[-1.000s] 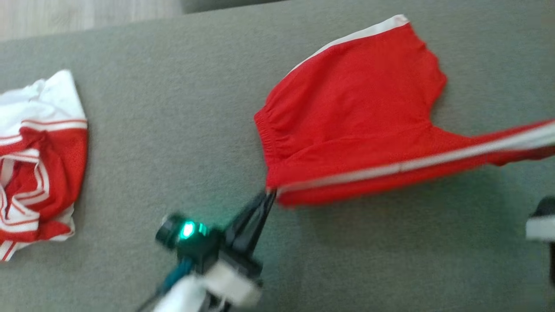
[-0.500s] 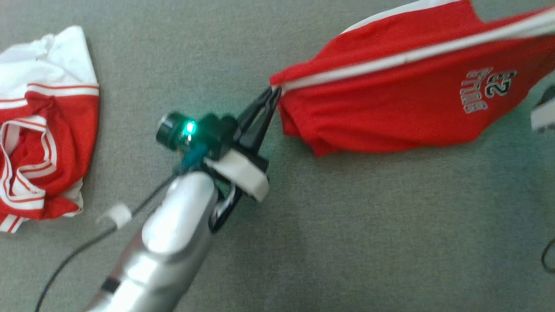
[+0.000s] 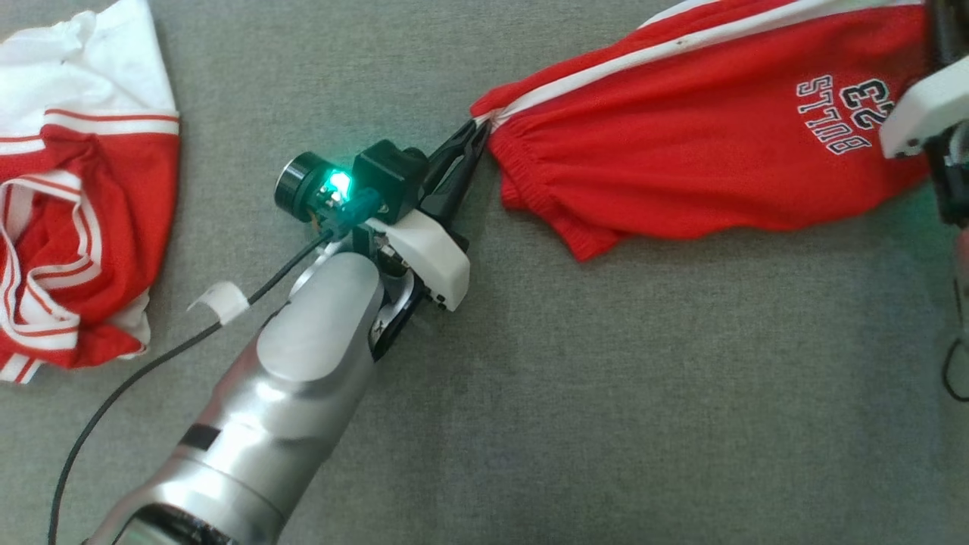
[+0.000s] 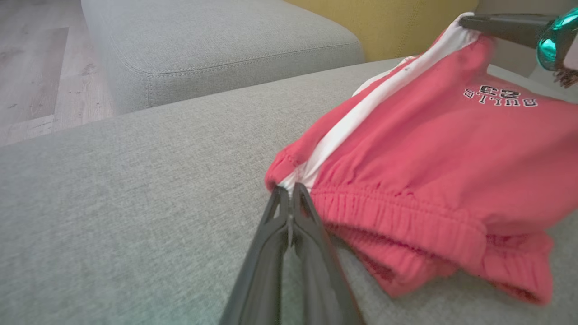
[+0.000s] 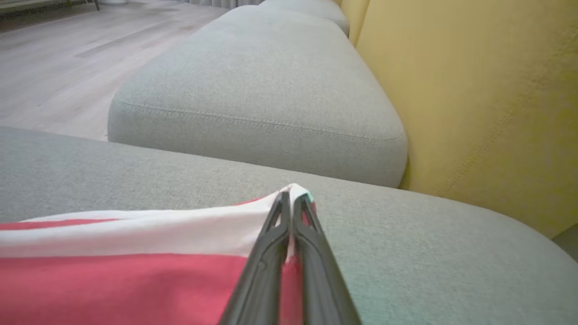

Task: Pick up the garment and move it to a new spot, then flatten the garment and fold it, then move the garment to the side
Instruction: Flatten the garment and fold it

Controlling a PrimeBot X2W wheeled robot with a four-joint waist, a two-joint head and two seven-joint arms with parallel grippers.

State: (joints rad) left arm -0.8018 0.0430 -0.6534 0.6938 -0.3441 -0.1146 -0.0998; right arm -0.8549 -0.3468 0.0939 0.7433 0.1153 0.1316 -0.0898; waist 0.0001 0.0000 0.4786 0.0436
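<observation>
Left gripper [image 3: 478,129]: clamped on shorts [image 3: 681,144] waistband corner.
Right gripper [image 5: 291,197]: clamped on the striped far end.
Shorts: stretched between them, sagging onto sofa [image 3: 643,393].

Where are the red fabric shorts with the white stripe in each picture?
Head view: the red fabric shorts sit upper right.
Left wrist view: the shorts fill the right half, waistband corner pinched by the left gripper.
Right wrist view: the shorts sit bottom left, corner pinched by the right gripper.
Shared landmark: the white side stripe.
</observation>
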